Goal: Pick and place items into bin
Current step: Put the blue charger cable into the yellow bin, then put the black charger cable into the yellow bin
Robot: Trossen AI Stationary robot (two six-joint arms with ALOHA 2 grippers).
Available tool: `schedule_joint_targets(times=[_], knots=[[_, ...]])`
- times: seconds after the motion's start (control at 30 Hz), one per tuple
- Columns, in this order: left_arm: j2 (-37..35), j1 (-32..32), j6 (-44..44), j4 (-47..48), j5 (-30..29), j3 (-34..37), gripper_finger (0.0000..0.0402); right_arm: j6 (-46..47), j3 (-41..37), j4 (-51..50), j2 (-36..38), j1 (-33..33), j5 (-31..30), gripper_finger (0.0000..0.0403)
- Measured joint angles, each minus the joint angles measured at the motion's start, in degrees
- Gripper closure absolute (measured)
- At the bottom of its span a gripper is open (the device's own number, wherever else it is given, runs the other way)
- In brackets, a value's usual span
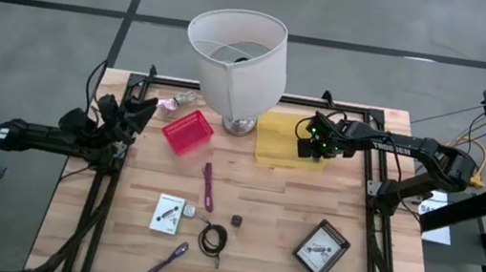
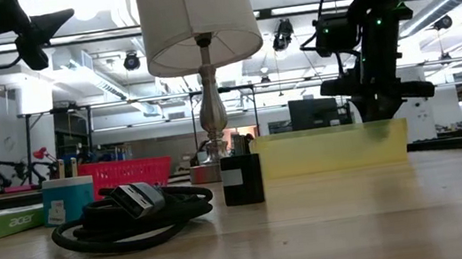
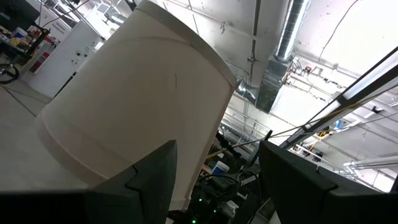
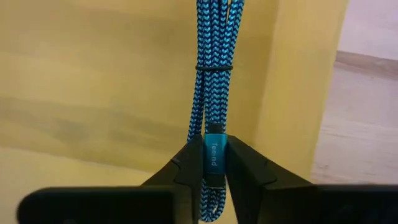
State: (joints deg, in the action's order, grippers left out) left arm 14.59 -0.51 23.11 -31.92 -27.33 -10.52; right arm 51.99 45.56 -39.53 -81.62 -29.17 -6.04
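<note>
Far left, inside the table's edge: left gripper (image 1: 136,110), raised off the wood, fingers (image 3: 152,180) spread wide with nothing between them, pointed toward the white lampshade (image 3: 134,106). Just beside it on the table's back edge: crumpled pink wrapper (image 1: 176,100), then a red basket (image 1: 188,132) set at an angle. Rightward, at the back centre: lamp (image 1: 236,53), upright, base touching the yellow bin (image 1: 275,150). Scattered on the bare wood in front: white packet (image 1: 169,214) lying flat; purple pen (image 1: 166,261) near the front edge, tilted; purple stick (image 1: 207,186) in front of the basket; coiled black cable (image 1: 212,239) beside the packet; tiny black cube (image 1: 236,221) just right of the coil, apart from it. In the low view, coil (image 2: 131,216) and cube (image 2: 242,179) in the foreground, not touching. Over the bin's right portion: right gripper (image 1: 315,139), held above the bin and clamped on the plug end of a blue braided cable (image 4: 211,68). Cable bundle tied with a thin band, hanging from the fingers (image 4: 245,171) down against the bin's yellow inside, by one wall. Farther right and toward the front: dark flat box (image 1: 321,249) with a pale label, lying tilted, well apart from everything else.
</note>
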Motion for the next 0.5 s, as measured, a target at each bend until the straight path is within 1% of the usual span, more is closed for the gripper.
schedule_joint_targets(times=[0.27, 0.43, 0.5], knots=[[0.0, 0.0, -0.04, 0.0, 0.0, 0.0, 0.0191, 0.12, 0.0, -0.08, 0.0, 0.0, 0.0, 0.0291], [0.0, 0.0, -0.04, 0.0, 0.02, 0.0, 0.0191, -0.11, 0.02, 0.02, 0.13, 0.0, 0.0, 0.0272], [0.0, -0.01, -0.03, 0.0, 0.0, 0.0, 0.0191, -1.59, 0.07, 1.13, 0.21, 0.0, -0.08, 0.0267]])
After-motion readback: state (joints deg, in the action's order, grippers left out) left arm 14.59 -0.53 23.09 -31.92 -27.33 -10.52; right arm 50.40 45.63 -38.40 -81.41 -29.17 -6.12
